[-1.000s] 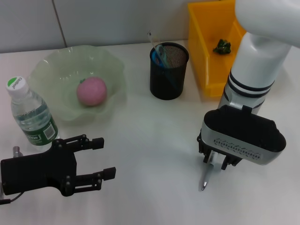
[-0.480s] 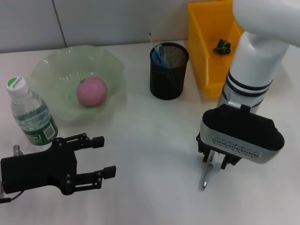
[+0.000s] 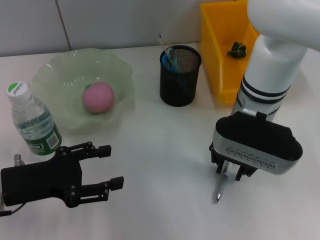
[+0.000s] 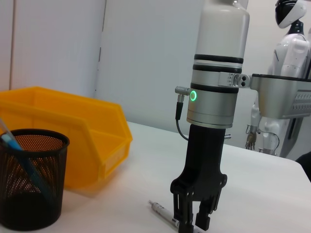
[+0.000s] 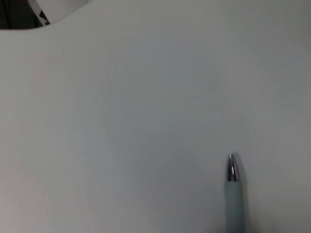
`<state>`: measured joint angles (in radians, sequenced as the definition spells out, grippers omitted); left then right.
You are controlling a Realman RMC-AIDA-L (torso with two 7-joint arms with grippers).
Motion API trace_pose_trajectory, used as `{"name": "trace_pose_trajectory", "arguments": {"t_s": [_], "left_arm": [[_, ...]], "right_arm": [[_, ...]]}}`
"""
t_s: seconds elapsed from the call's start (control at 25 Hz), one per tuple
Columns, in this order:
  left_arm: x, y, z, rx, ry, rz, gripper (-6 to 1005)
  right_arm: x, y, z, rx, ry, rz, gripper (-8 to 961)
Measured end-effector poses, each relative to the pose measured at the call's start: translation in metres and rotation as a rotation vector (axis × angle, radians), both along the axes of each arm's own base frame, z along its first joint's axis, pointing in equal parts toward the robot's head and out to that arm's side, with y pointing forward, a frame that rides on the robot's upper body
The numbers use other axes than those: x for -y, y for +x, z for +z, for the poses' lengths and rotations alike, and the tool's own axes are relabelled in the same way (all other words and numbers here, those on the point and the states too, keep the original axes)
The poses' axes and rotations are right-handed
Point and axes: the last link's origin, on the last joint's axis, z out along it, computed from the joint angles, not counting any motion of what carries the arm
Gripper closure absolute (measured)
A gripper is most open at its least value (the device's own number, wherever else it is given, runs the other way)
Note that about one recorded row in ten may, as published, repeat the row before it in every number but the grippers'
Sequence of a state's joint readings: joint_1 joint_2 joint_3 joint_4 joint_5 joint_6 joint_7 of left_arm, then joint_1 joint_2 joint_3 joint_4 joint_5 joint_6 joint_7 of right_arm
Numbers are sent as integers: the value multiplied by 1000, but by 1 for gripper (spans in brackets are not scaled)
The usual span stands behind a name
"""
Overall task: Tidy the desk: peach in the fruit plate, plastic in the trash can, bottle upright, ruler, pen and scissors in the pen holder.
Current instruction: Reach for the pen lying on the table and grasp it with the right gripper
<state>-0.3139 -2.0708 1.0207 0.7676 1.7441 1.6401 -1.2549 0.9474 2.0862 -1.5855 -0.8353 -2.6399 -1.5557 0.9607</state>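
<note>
Pen [image 3: 218, 191] lies flat on the bench [image 3: 160, 150], near right, its tip pointing toward the near edge. Right end effector [image 3: 230, 171] stands straight down over the pen's middle, fingers [image 4: 203, 217] straddling the barrel at bench level. They sit close together, but whether they have actually pinched it I cannot tell.

Left end effector [image 3: 107, 167] hovers at near left, fingers spread, holding nothing.

Pen holder [image 3: 180, 75] sits at far centre, already carrying a ruler. Peach [image 3: 98, 97] rests in the fruit plate [image 3: 55, 80], bottle [image 3: 31, 120] stands upright at left, plastic [image 3: 236, 49] lies in the trash can [image 3: 220, 45].

Risks as I judge them:
- Grip looks set near the middle of the pen, so a free end may droop or swing on lifting.
- Smooth round barrel could roll out as the fingers close.
- Fingertips so near the bench may scrape it.
- A tilted pen could catch the holder's rim or the ruler.
</note>
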Motion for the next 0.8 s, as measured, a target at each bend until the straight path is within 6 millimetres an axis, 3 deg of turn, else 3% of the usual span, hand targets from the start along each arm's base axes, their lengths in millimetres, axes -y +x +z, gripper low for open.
{"name": "trace_pose_trajectory", "arguments": {"t_s": [0.8], "left_arm": [[-2, 1, 2, -3, 8, -8, 215]], "right_arm": [[-1, -1, -3, -8, -6, 2, 599]]}}
